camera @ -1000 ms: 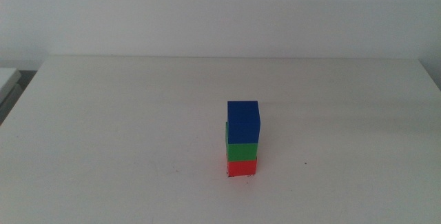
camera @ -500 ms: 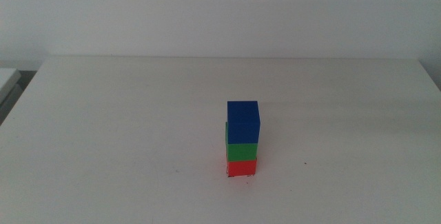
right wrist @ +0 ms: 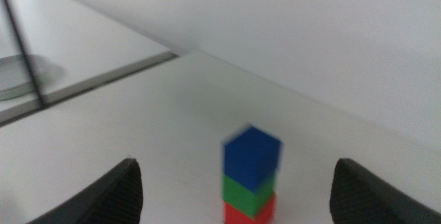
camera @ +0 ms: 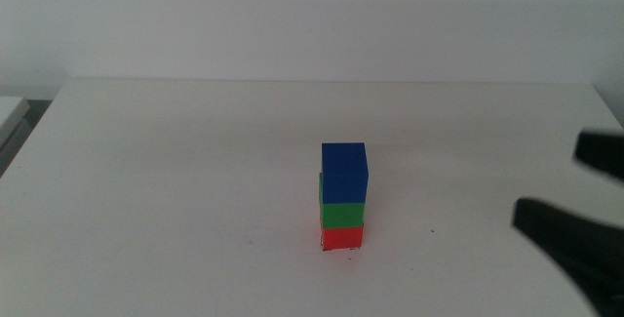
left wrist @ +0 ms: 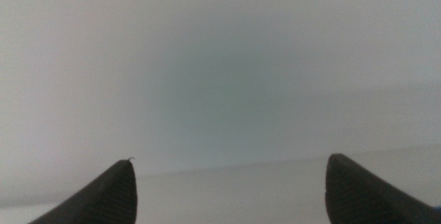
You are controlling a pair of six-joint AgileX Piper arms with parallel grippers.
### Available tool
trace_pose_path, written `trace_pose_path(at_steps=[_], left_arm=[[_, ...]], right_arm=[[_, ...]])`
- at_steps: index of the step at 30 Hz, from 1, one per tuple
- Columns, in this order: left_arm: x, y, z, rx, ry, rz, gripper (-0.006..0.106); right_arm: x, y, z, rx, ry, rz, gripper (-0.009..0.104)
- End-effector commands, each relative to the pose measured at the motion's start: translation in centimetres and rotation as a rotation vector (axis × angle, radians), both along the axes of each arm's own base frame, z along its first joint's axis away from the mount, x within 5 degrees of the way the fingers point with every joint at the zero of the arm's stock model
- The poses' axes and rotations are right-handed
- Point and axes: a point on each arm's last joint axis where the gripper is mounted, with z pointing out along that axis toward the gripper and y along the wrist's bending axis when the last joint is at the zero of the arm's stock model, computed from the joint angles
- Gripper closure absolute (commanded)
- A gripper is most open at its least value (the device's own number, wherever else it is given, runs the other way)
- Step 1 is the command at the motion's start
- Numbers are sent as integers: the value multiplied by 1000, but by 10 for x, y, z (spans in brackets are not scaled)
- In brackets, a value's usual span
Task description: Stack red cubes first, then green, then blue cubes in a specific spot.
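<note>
A three-cube tower stands near the table's middle in the middle view: the red cube (camera: pixel 342 236) at the bottom, the green cube (camera: pixel 341 214) on it, the blue cube (camera: pixel 344 172) on top. Small black corner marks of the spot (camera: pixel 336 251) peek out at the red cube's base. My right gripper (camera: pixel 570 195) is at the right edge, open and empty, well to the right of the tower. Its wrist view shows the blue cube (right wrist: pixel 251 156), green cube (right wrist: pixel 248 191) and red cube (right wrist: pixel 247 212) ahead between the jaws. My left gripper (left wrist: pixel 231 182) is open, out of the middle view, facing blank white surface.
A tiny black dot (camera: pixel 432 230) lies on the white table (camera: pixel 175 180) right of the tower. A pale surface edge (camera: pixel 10 117) shows at far left. The right wrist view shows a thin dark rod (right wrist: pixel 21 41) and a neighbouring table edge.
My right gripper has come into the middle view from the right side; it was absent before. The tower has not moved.
</note>
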Motion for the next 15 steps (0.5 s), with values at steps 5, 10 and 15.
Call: trace_pose_path(at_steps=[5,10,15], left_arm=[[-4,2,-87,-40,-64,21,7],[-13,3,-130,-38,-48,22,7],[-14,4,-153,-62,-92,28,7]], right_arm=[[12,-30,-82,142,92,-300,14],[-3,-60,-112,-28,-72,-482,14],[-24,-75,-127,20,-182,-621,14]])
